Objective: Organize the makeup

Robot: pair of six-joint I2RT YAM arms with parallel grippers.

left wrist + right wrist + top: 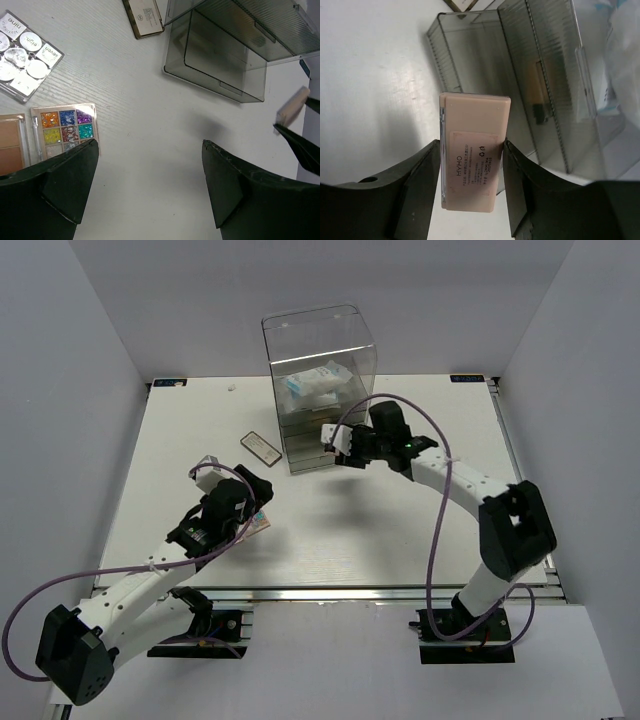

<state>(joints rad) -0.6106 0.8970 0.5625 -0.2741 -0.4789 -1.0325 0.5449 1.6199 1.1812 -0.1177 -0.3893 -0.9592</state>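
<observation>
- Two arms divide the work: the right gripper (471, 172) is clamped on a pale pink palette (475, 125), holding it by its long edges so that the short end leads.
- That palette hangs in the air, label side to the wrist camera, just in front of the clear drawer box (320, 350) and above its pulled-out drawer (470, 65). The drawer is probably where it is meant to go.
- Held edge-on like this, the flat case should slide into the shallow drawer without catching the walls.
- A white-and-blue packet (312, 383) already lies in the box's upper part.
- The left gripper (150, 150) stands wide and holds nothing, poised over the table (400, 530).
- Beside its left finger lie the multicoloured palette (65, 129), the white-grid palette (25, 55) and the peach palette (10, 147), close together and within easy reach.
- The dark-framed case (144, 17) lies apart, near the box's corner.
</observation>
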